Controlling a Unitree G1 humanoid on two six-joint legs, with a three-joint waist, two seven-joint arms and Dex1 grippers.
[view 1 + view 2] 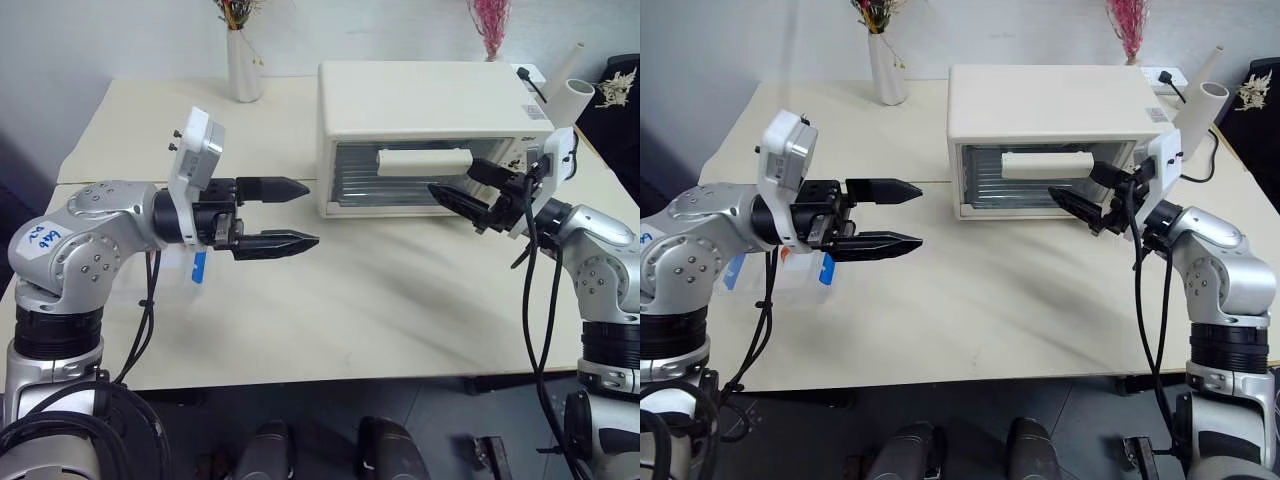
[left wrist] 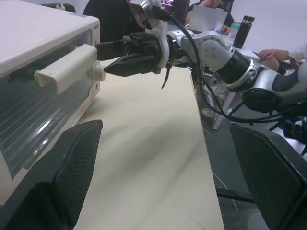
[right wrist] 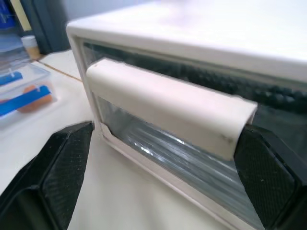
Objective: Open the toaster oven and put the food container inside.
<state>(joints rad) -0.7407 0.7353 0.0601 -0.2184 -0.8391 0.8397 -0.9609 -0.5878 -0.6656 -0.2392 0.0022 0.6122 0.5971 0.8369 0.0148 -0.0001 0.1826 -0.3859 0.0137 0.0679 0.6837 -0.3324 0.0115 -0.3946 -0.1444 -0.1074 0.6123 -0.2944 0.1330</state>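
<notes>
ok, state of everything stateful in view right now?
toaster oven: door shut, handle untouched.
food container: lid on, on the table behind the left arm, outside the oven.
left gripper: open, empty, held above the table.
right gripper: open, empty, fingers at the right end of the oven handle, not closed on it.

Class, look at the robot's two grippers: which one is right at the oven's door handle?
The right gripper: its open fingers reach the right end of the oven's white handle. The left gripper, also open, hovers over bare table, well short of the oven.
</notes>
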